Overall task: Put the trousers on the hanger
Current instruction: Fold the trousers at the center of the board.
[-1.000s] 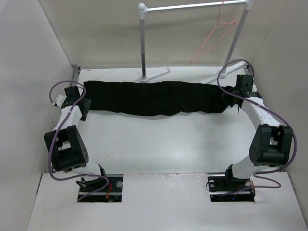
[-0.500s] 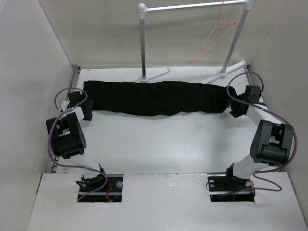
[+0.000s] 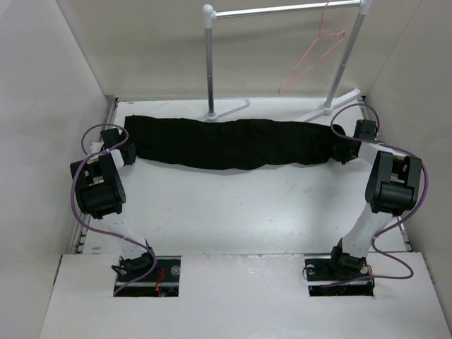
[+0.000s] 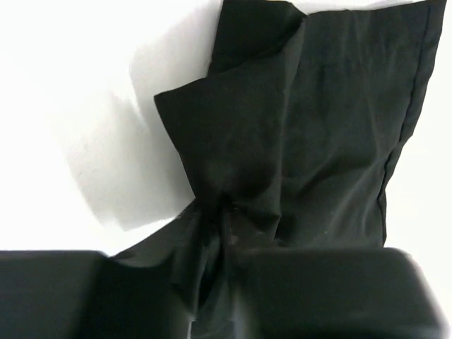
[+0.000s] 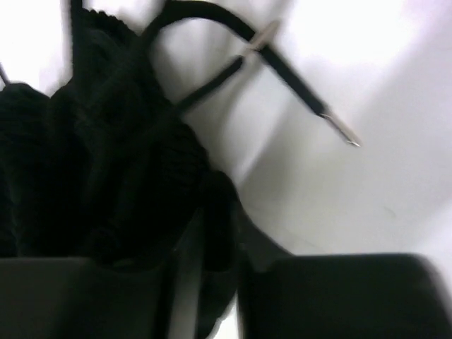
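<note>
two robot arms reach up a white table (image 3: 233,212) from its near edge, seen from above. long black soft-fabric trousers (image 3: 233,143) lie flat across the far part of the table, stretched sideways in one band from the left side to the right. the left gripper (image 3: 127,152) sits at the left end of the trousers and the right gripper (image 3: 345,151) at the right end, each touching the cloth. behind the trousers stands a white metal rack (image 3: 210,63) with a tube rail. a thin pink wire hanger (image 3: 314,53) hangs from that rail near its right post, well apart from the trousers.

from the left wrist camera, the trousers (image 4: 318,127) spread away over the white table (image 4: 78,78), with one corner folded over. the cloth gathers into creases and runs down into the left gripper (image 4: 220,268), whose two dark fingers (image 4: 332,289) are pressed together on it, pinching the edge.

from the right wrist camera, which is blurred, the ribbed black waistband of the trousers (image 5: 106,169) fills the left side. a black drawstring (image 5: 289,74) with metal tips loops out over the table (image 5: 367,191). a fold of the cloth drops between the fingers (image 5: 339,296) of the right gripper (image 5: 208,282), which are closed narrowly on it.
</note>
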Robot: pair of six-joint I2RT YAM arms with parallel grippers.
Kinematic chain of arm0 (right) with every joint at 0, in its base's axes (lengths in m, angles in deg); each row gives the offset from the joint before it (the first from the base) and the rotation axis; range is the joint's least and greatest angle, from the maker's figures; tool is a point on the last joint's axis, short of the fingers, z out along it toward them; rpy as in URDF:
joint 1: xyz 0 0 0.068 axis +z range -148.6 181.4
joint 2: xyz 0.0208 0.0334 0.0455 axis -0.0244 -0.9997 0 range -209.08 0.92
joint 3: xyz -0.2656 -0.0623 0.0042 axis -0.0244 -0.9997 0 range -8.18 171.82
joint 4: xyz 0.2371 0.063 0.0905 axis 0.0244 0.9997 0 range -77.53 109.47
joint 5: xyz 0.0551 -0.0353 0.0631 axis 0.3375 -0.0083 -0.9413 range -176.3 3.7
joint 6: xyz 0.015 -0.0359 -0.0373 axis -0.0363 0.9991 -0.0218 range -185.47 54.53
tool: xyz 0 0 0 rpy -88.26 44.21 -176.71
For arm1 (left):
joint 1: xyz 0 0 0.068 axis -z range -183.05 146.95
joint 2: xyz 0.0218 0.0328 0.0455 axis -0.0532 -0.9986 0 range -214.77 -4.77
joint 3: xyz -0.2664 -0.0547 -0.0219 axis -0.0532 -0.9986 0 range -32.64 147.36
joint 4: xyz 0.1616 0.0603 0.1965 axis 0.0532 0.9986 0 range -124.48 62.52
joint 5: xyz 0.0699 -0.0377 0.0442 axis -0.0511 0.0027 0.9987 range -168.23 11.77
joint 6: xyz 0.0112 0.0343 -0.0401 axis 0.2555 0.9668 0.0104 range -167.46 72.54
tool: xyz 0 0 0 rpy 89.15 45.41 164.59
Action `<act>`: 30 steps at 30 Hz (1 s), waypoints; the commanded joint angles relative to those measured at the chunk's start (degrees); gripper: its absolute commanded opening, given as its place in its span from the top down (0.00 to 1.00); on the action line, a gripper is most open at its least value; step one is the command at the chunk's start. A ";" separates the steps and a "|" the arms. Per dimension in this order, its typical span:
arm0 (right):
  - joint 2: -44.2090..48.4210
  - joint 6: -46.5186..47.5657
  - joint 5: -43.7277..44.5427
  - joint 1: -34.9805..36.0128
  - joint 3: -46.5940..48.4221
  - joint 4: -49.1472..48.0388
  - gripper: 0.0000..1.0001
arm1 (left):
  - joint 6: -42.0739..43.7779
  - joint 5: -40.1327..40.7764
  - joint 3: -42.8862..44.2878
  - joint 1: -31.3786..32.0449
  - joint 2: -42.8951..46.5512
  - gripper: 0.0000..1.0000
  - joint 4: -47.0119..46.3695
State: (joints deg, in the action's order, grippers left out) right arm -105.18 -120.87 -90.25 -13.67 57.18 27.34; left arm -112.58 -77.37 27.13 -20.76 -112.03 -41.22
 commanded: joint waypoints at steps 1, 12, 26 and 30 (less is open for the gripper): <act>-1.12 -1.90 -0.28 0.79 3.63 -0.99 0.84 | 0.43 1.25 2.90 -0.35 -0.49 0.93 1.12; 15.74 -4.11 5.26 -0.09 -12.78 -1.60 1.00 | 5.00 3.18 -2.45 -5.09 10.40 1.00 9.28; 44.73 -3.41 0.79 -16.07 -33.63 5.68 1.00 | 13.97 12.22 -10.19 -5.89 26.92 1.00 22.99; 50.98 -3.75 1.48 -16.44 -35.91 10.43 1.00 | 14.59 20.21 -13.35 -3.34 31.23 1.00 29.93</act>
State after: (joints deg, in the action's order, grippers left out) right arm -57.10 -124.85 -89.90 -29.73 22.43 34.58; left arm -100.38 -66.40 15.65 -24.74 -84.34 -17.79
